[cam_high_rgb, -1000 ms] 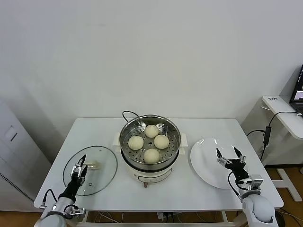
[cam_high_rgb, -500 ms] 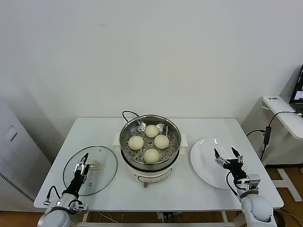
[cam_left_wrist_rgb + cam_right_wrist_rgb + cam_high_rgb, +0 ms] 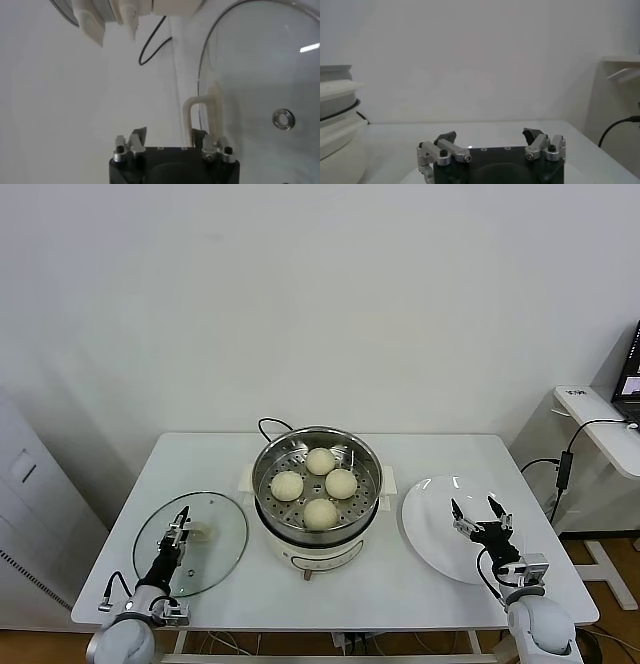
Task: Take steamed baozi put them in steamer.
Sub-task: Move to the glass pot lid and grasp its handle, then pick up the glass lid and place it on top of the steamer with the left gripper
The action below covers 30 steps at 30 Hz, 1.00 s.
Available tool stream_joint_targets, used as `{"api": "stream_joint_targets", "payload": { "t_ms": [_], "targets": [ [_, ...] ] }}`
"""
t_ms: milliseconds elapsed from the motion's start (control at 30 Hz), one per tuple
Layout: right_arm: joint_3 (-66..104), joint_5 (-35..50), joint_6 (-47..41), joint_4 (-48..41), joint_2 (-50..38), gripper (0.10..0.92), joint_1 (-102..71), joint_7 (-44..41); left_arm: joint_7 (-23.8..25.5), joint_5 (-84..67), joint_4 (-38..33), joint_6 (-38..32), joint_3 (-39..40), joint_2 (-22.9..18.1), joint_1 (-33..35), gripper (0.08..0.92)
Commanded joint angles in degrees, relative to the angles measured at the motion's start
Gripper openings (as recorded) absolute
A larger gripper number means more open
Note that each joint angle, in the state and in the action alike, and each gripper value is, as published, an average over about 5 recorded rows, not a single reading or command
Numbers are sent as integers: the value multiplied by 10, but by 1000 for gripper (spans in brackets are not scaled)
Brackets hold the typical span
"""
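Baozi: we see four steamed baozi sitting together in the steamer, mid-counter.
Steamer: on its white pot base.
Left claw: over the glass lid, fingers partly open by the cream handle; we cannot tell if it grips.
Right claw: fingers spread wide, holding nothing, above the white plate.
Counter: white.

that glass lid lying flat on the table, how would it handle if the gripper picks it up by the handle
The glass lid looks rigid and probably breakable, being clear glass. Gripped only by its small cream handle, the wide disc may swing or tilt. Its smooth rim looks slippery, so pushing would likely slide it across the table.
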Motion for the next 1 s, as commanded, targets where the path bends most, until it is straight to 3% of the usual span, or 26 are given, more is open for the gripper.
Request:
{"api": "stream_joint_targets", "payload": {
  "t_ms": [33,400,733,1000],
  "targets": [
    [0,-2,-1,-2,1,823,1,0,10,-42,-26,0,1,7,5,420],
    [-2,-5,-3,1,0,823,4,2,40,-124,-131,5,-21,47,34,124],
    [-1,2,-5,13,-3,823,1,2,109,-207,-223,47,-29,128,22,112],
    [2,9,-5,18,-3,823,-1,1,171,-266,-284,117,9,189,-4,112]
  ]
}}
